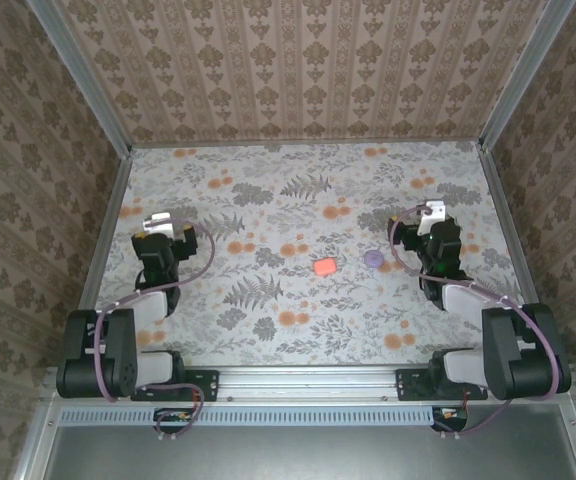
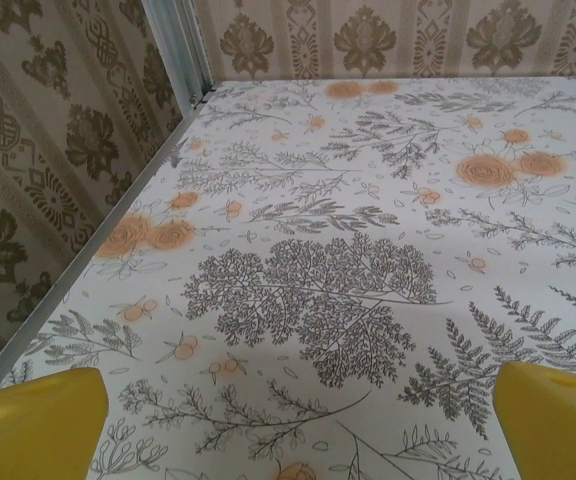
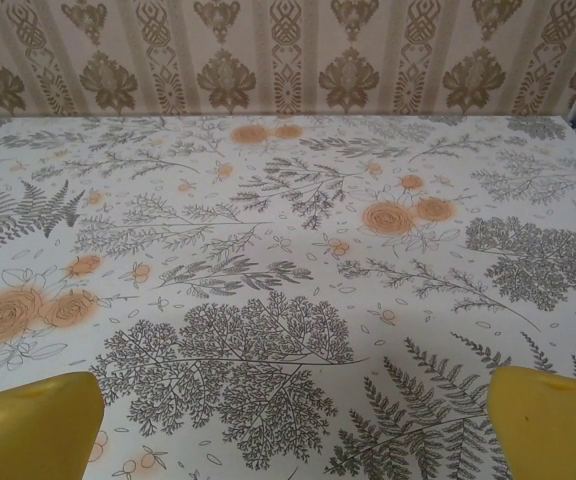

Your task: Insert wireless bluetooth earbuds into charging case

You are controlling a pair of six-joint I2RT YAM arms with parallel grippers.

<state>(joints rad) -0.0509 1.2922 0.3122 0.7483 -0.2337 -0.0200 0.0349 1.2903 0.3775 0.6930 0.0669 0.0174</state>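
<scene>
The coral-pink charging case (image 1: 323,266) lies flat, lid shut, near the middle of the flowered table. The earbuds are out of view. My left gripper (image 1: 158,218) rests over the left part of the table, far from the case. In the left wrist view it (image 2: 298,440) is open, its yellow fingertips (image 2: 33,425) wide apart over bare cloth. My right gripper (image 1: 431,210) is to the right of the case and a little farther back. It (image 3: 293,430) is open too, with only printed ferns between its yellow fingertips (image 3: 553,420).
A purple round disc (image 1: 374,258) lies just right of the case, close to the right arm. Patterned walls close in the table on three sides, with metal corner posts (image 2: 178,50). Orange flower prints dot the tablecloth (image 1: 298,210).
</scene>
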